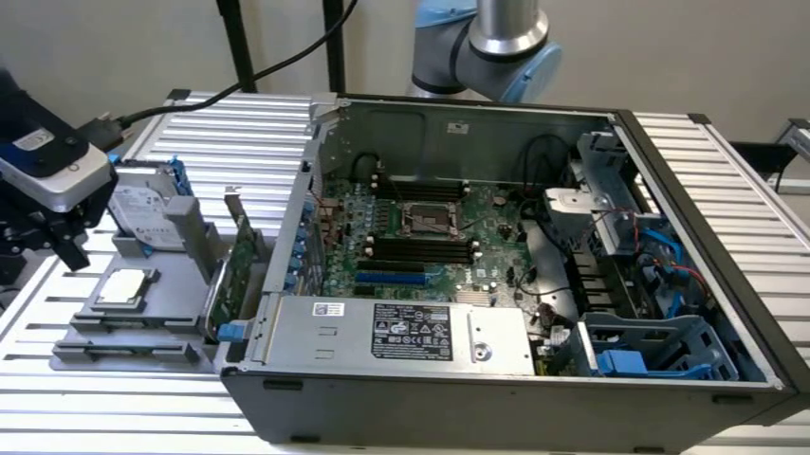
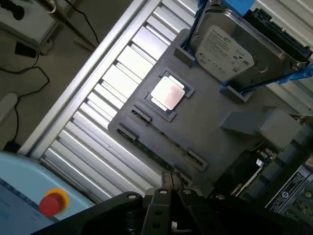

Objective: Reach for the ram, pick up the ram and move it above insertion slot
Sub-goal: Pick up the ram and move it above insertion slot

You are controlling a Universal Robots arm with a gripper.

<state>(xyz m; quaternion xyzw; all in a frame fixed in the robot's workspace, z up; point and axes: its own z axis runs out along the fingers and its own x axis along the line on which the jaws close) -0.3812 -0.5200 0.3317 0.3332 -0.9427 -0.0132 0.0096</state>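
Note:
The ram (image 2: 149, 152) is a thin green strip standing on edge in a slot along the edge of the grey parts fixture (image 2: 205, 122), held between small end clips. My gripper (image 2: 169, 180) hovers above that edge of the fixture, its two fingertips pressed together with nothing between them. In the exterior view my gripper (image 1: 66, 254) hangs at the far left, above the fixture (image 1: 165, 318) and apart from it. The motherboard's black memory slots (image 1: 418, 248) lie inside the open computer case (image 1: 506, 389).
The fixture also carries a hard drive (image 2: 225, 46), a CPU (image 2: 168, 94) and an upright green expansion card (image 1: 234, 275) next to the case wall. A red button (image 2: 53, 203) sits on a blue box beside the slatted metal table (image 1: 76, 408).

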